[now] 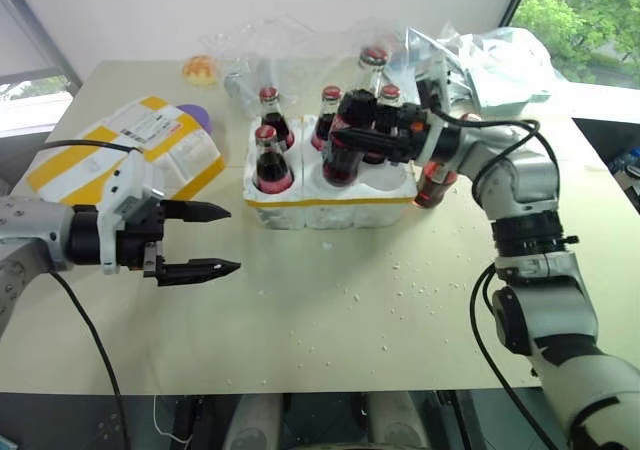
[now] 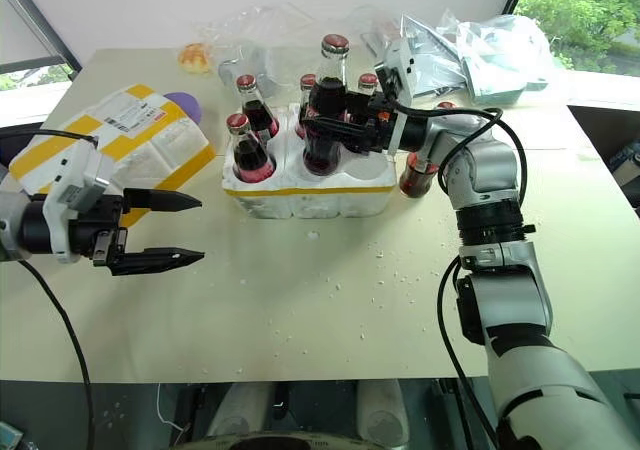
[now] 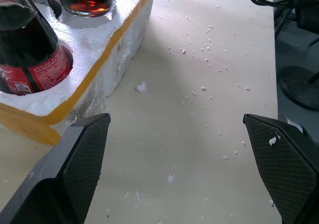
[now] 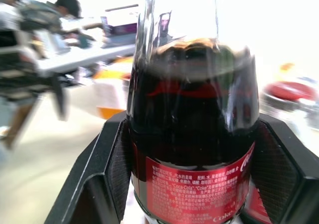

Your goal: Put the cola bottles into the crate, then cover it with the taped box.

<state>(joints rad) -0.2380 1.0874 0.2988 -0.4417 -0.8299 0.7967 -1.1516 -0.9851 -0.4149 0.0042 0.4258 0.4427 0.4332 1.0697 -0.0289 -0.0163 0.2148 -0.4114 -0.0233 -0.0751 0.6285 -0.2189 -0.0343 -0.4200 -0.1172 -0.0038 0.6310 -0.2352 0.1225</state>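
While the right gripper (image 2: 330, 120) holds a cola bottle (image 2: 325, 100) in closed jaws above the crate (image 2: 300, 195), left gripper (image 2: 165, 230) hovers nearby, jaws wide, empty.

The robot's left gripper (image 1: 205, 239) hovers at about 9 o'clock in the head view, forearm reaching in from the left edge, its two black fingers (image 1: 195, 210) spread wide and pointing toward 3 o'clock — nothing between them. The right arm rises from 5 o'clock, bends at the elbow and stretches its wrist toward 11 o'clock, where the right gripper (image 1: 345, 140) — fingers aimed leftward, roughly level — is clamped around a cola bottle (image 4: 192, 149).
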